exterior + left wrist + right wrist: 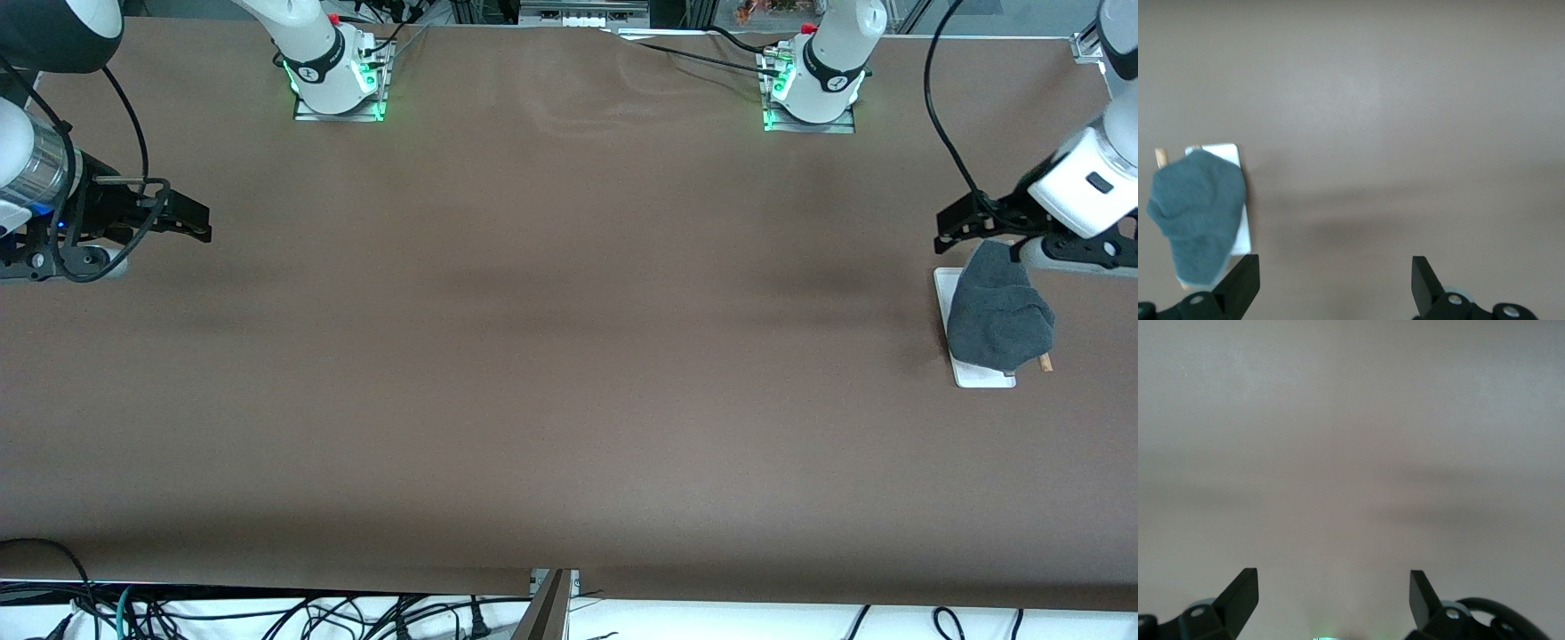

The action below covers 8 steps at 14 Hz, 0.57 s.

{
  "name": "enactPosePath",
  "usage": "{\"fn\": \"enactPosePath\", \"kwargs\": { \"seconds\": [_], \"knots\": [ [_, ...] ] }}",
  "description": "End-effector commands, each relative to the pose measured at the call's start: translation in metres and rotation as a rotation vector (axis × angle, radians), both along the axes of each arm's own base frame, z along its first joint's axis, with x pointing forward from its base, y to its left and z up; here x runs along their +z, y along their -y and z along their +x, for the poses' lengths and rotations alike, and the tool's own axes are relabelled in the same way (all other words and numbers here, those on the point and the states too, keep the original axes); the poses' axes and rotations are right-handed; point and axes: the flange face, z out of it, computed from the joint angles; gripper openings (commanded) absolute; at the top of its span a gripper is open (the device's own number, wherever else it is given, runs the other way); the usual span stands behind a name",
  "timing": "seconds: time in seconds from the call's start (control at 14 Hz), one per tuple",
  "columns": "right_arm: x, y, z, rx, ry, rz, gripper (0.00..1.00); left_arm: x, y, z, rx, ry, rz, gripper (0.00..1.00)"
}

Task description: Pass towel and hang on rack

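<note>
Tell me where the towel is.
In the front view, the dark grey towel hangs draped over the rack at the left arm's end of the table.

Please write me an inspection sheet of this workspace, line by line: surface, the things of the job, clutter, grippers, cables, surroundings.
Surface: brown table, slightly wrinkled near the robot bases.
Job's things: dark grey towel draped over the rack at the left arm's end of the table; white base and one wooden rod tip show.
Clutter: nothing seen.
Grippers: left gripper open, empty, beside the towel; right gripper open, empty, over bare table at the right arm's end.
Cables: black cables on both arms; loose tangle under the table edge nearest the camera.
Surroundings: two arm bases lit green.
</note>
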Motion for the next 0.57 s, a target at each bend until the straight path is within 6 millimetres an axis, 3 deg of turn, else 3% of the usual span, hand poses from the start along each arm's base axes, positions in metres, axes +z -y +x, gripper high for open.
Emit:
{"fn": "enactPosePath", "kwargs": {
  "seconds": [0.0, 0.5],
  "knots": [
    [0.0039, 0.0004, -0.007, -0.011, 0.004, 0.019, 1.0, 0.0001, 0.0039, -0.0124, 0.017, -0.003, -0.008, 1.0],
    [0.0053, 0.0004, -0.0069, -0.011, 0.007, 0.019, 1.0, -0.0006, 0.0032, -0.0123, 0.005, -0.02, -0.009, 1.0]
  ]
}}
